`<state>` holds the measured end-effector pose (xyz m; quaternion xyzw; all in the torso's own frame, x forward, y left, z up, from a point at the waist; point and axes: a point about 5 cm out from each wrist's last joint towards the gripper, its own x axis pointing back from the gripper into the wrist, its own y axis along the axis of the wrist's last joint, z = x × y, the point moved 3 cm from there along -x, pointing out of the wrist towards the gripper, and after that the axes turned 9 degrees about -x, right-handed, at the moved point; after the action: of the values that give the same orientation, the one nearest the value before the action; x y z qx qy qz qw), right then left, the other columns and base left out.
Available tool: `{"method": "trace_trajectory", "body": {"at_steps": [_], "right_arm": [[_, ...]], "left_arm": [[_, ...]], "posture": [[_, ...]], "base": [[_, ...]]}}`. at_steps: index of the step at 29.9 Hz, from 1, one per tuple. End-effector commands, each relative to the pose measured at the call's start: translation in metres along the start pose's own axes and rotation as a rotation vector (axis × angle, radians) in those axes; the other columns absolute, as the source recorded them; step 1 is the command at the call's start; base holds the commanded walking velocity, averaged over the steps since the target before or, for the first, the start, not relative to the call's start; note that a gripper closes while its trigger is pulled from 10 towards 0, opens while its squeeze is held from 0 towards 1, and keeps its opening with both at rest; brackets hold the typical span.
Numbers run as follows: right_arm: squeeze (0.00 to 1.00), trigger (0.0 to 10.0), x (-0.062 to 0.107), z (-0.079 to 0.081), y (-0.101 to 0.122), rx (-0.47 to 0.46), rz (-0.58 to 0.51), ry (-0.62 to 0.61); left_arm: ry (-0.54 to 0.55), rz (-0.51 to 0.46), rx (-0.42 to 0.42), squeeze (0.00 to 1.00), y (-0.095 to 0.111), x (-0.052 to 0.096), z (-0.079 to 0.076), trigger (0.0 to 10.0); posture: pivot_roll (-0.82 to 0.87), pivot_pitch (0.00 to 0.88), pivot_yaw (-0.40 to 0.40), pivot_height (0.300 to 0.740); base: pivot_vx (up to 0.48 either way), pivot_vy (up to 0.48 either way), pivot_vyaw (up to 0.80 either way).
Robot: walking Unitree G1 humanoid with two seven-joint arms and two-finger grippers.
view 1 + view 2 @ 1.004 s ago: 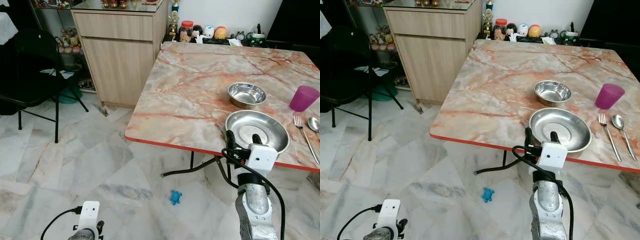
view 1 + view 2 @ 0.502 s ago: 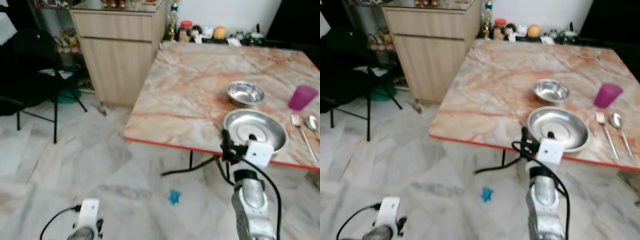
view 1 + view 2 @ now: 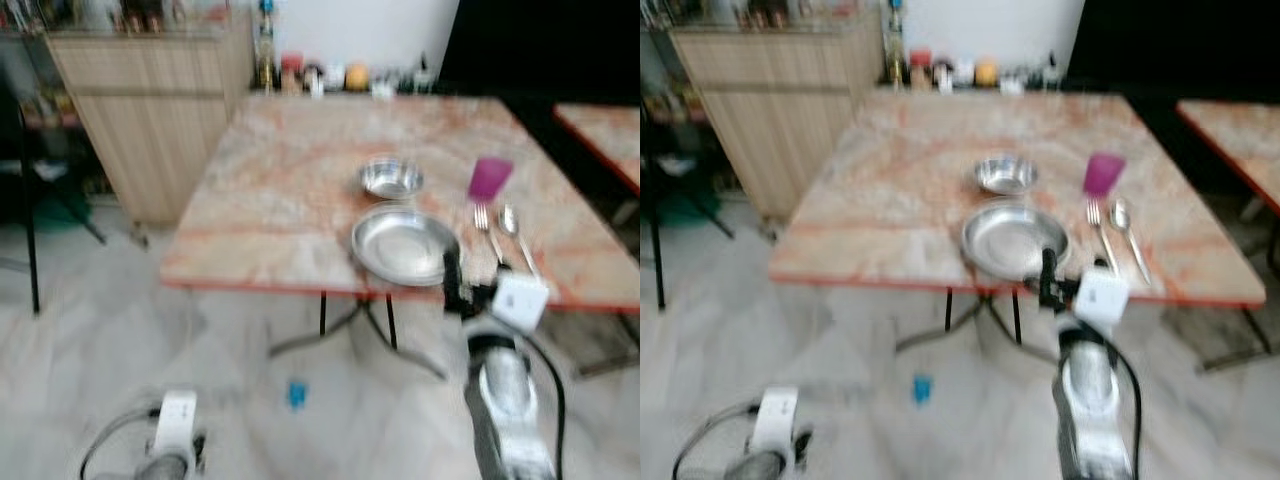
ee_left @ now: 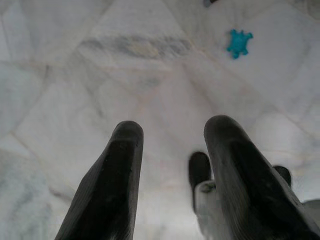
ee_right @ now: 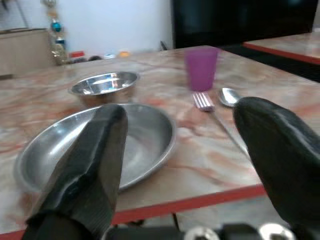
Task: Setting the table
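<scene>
On the marble table (image 3: 270,190) lie a large steel plate (image 3: 400,245) near the front edge, a small steel bowl (image 3: 391,178) behind it, and a purple cup (image 3: 489,178). A fork (image 3: 487,230) and a spoon (image 3: 515,232) sit right of the plate. My right gripper (image 3: 475,275) is raised at the table's front edge, just right of the plate, open and holding nothing. In the right wrist view its fingers (image 5: 95,165) frame the plate (image 5: 135,145), fork (image 5: 205,102) and cup (image 5: 201,67). My left gripper (image 4: 175,127) hangs low over the floor, open and empty.
A wooden cabinet (image 3: 130,120) stands left of the table, and small jars and ornaments (image 3: 330,75) line the table's far edge. A second table (image 3: 600,130) shows at the right. A blue toy (image 3: 296,393) lies on the tiled floor, and a dark chair (image 3: 20,200) stands at the far left.
The whole view has swung and blurred, so the camera moved; the table now sits more central and a second table has come into view. The right gripper stays open at the plate.
</scene>
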<state>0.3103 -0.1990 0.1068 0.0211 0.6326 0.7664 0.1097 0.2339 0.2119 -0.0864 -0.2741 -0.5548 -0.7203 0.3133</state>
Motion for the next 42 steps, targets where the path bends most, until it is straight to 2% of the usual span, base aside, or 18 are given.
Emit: {"method": "trace_trajectory", "body": {"at_steps": [1,9,13,16,30,42], "right_arm": [[0.00,10.0,-0.0028,0.0073,0.0039,-0.013,-0.009,0.019],[0.00,10.0,-0.0027,0.0141,0.0084,0.014,-0.025,0.064],[0.00,10.0,-0.0022,0.0152,0.0094,0.014,-0.027,0.074],[0.00,10.0,-0.0024,0.0137,0.0087,-0.016,-0.023,0.059],[0.00,10.0,-0.0024,0.0151,0.0083,-0.025,-0.022,0.056],[0.00,10.0,-0.0038,0.0134,0.0096,-0.022,-0.024,0.046]], "left_arm": [[0.019,-0.004,0.019,0.00,0.0001,0.0000,0.0068,10.0],[0.028,0.003,0.030,0.00,-0.0007,0.0000,0.0081,10.0],[0.028,0.002,0.031,0.00,-0.0005,0.0000,0.0084,10.0],[0.026,0.001,0.029,0.00,-0.0002,-0.0001,0.0079,10.0],[0.021,0.000,0.027,0.00,0.0008,-0.0003,0.0066,10.0],[0.015,0.000,0.028,0.00,0.0001,-0.0001,0.0046,10.0]], "posture": [[0.01,0.000,-0.040,0.740],[0.01,0.000,-0.040,0.740],[0.01,0.000,-0.039,0.740],[0.01,0.000,-0.039,0.740],[0.01,0.000,-0.037,0.740],[0.01,0.000,-0.040,0.740]], "base": [[0.000,0.000,0.00],[0.000,0.000,0.00],[0.247,0.000,0.73],[0.263,0.000,0.00],[0.294,0.000,0.00],[0.000,0.000,0.00]]}}
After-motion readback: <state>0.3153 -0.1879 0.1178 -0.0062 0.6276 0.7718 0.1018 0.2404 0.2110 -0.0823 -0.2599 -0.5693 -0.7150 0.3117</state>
